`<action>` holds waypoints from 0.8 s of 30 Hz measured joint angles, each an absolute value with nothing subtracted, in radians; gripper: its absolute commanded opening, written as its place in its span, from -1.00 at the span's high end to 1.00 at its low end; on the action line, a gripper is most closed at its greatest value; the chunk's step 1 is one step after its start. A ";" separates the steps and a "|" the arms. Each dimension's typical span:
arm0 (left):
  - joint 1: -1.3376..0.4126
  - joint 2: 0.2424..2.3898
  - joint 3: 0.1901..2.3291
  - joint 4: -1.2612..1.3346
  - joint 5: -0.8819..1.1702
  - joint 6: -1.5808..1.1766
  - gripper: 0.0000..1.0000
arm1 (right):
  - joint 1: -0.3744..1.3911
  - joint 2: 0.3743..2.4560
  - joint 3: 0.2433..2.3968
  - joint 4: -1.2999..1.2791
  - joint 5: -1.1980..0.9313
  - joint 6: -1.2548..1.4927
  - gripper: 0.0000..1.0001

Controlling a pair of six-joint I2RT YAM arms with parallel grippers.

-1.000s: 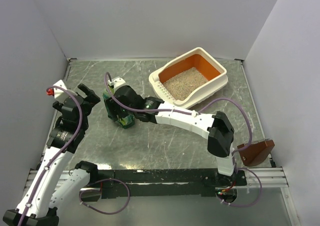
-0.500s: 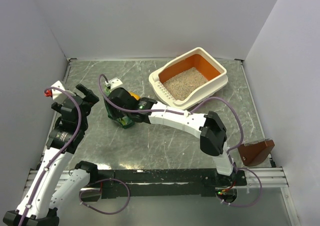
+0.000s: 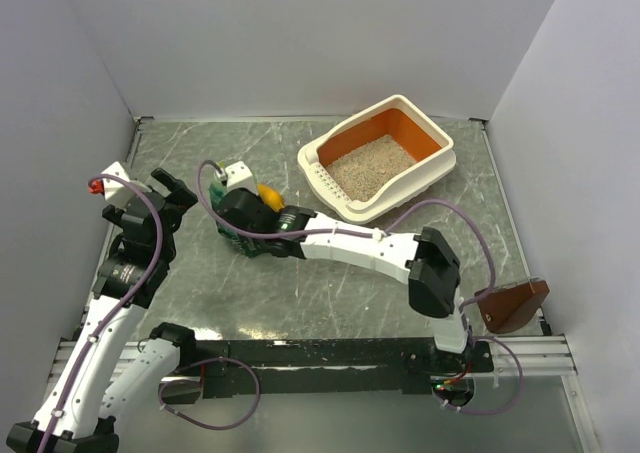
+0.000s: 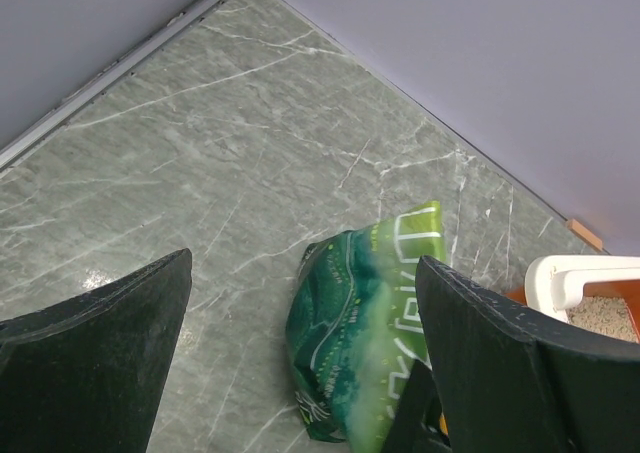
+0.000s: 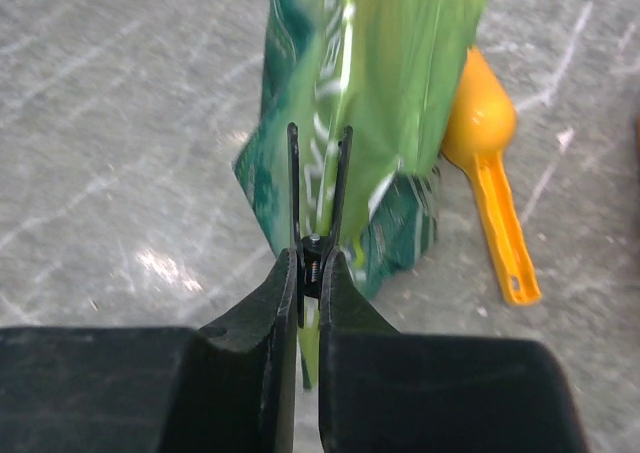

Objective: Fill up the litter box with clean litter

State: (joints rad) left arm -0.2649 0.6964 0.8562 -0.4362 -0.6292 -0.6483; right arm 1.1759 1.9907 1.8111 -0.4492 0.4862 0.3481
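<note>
The litter box (image 3: 432,125), cream outside and orange inside, stands at the back right with beige clean litter (image 3: 366,169) covering its floor. Its corner (image 4: 575,275) and some litter (image 4: 606,314) show at the right edge of the left wrist view. A green crinkled bag (image 5: 385,83) stands mid-table, also visible from the left (image 4: 365,338). My right gripper (image 5: 310,269) is shut on a black clip (image 5: 343,183) fixed to the bag's top edge; from above this gripper (image 3: 240,213) covers most of the bag (image 3: 243,243). My left gripper (image 3: 170,189) hangs open to the bag's left, nothing between its fingers (image 4: 90,343).
A yellow-orange scoop (image 5: 490,173) lies on the table against the bag's right side, its bowl (image 3: 268,193) peeking out beside the right wrist. A brown object (image 3: 512,306) sits at the table's near right edge. Grey walls close in on three sides.
My right gripper's fingers have closed on the clip at the bag's top. The right arm has shifted slightly, uncovering the yellow scoop. The left arm has stayed still.
</note>
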 measured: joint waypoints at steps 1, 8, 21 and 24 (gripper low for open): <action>-0.265 0.696 0.856 -0.436 -0.629 -0.648 -0.94 | 1.176 1.971 1.787 -0.449 0.490 0.347 1.00; -0.261 0.701 0.856 -0.435 -0.626 -0.648 -0.94 | 1.179 1.731 1.606 -0.464 0.544 0.342 1.00; -0.257 0.734 0.856 -0.432 -0.599 -0.643 -0.93 | 1.071 1.255 1.082 -0.676 0.643 0.511 1.00; -0.257 0.751 0.855 -0.427 -0.574 -0.633 -0.94 | 0.986 1.190 0.945 -0.717 0.603 0.561 1.00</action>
